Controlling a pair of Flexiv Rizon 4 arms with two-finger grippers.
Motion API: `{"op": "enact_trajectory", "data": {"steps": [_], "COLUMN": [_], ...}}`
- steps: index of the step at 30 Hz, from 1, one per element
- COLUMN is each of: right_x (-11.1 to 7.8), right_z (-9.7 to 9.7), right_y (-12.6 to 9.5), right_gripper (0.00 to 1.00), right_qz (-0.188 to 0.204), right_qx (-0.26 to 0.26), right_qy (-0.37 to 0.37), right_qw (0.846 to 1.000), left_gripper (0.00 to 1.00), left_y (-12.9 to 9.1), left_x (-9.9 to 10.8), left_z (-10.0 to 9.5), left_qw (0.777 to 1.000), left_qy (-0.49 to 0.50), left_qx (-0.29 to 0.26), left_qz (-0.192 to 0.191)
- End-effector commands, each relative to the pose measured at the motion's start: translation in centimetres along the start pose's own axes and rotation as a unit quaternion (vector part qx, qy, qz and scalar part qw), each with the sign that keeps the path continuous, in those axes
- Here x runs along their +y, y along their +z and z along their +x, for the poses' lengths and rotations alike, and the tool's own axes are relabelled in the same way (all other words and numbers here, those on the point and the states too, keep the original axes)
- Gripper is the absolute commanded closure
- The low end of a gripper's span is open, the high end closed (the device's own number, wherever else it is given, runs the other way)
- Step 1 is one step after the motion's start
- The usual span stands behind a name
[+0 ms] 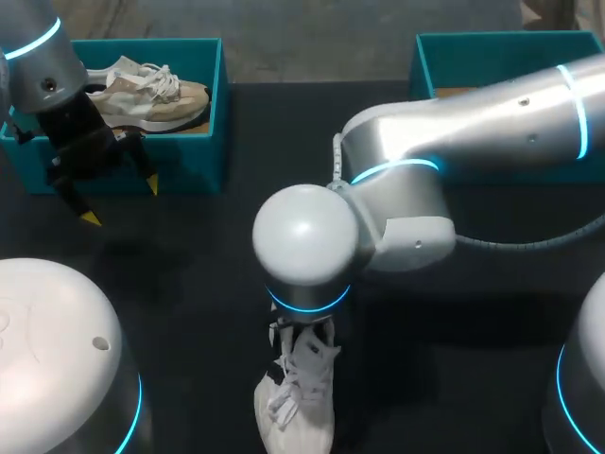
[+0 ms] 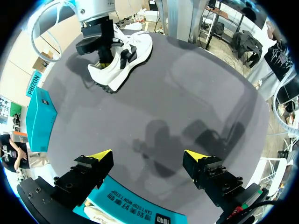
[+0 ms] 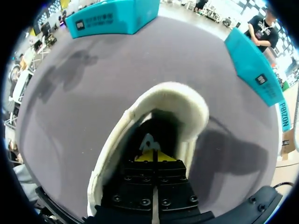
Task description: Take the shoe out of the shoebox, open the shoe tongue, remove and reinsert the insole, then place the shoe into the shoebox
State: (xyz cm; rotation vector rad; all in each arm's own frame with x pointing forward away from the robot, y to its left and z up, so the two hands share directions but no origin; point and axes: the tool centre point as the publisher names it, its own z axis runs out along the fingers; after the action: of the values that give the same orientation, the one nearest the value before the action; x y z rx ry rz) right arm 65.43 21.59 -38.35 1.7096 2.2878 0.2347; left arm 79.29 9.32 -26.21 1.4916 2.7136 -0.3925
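A white shoe (image 1: 301, 390) lies on the dark table near the front middle, toe toward me. My right arm comes in from the right and stands over its heel. My right gripper (image 3: 152, 157) is shut, its tips down inside the shoe's opening (image 3: 169, 99) over the insole; whether it pinches anything is hidden. A beige shoe (image 1: 142, 95) lies in the teal shoebox (image 1: 189, 161) at the back left. My left gripper (image 1: 121, 201) hangs open and empty just in front of that box. From the left wrist, the white shoe (image 2: 122, 59) lies far ahead of the left gripper (image 2: 148, 156).
A second teal box (image 1: 510, 55) stands at the back right, partly behind my right arm. In the right wrist view both teal boxes (image 3: 112, 21) (image 3: 254, 65) lie well ahead of the shoe. Bare dark table (image 2: 187, 102) spreads between the left gripper and the white shoe.
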Motion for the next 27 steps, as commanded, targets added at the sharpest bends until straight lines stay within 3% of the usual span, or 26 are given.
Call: {"op": "enact_trajectory", "data": {"steps": [1,9,15,19,27], "right_x": [-0.2,0.1,-0.2,-0.4,-0.9], "right_z": [1.0,2.9,3.2,3.3,3.9], "right_y": [0.1,2.6,4.5,5.2,4.6], "right_gripper": [1.0,1.0,1.0,1.0,1.0], "right_qz": [-0.011,0.007,0.034,0.034,0.043], "right_qx": [-0.045,-0.04,-0.045,0.026,0.13], "right_qy": [0.148,0.134,0.143,0.142,0.144], "right_qw": [0.988,0.99,0.988,0.989,0.98], "left_gripper": [0.0,0.0,0.0,0.0,0.0], "left_y": [0.0,0.0,0.0,0.0,0.0], "left_x": [0.0,0.0,0.0,0.0,0.0], "left_z": [0.0,0.0,0.0,0.0,0.0], "left_qw": [1.0,1.0,1.0,1.0,1.0], "left_qy": [0.0,0.0,0.0,0.0,0.0], "left_qx": [0.001,0.001,0.001,0.001,0.001], "left_qz": [-0.001,-0.001,-0.001,-0.001,-0.001]}}
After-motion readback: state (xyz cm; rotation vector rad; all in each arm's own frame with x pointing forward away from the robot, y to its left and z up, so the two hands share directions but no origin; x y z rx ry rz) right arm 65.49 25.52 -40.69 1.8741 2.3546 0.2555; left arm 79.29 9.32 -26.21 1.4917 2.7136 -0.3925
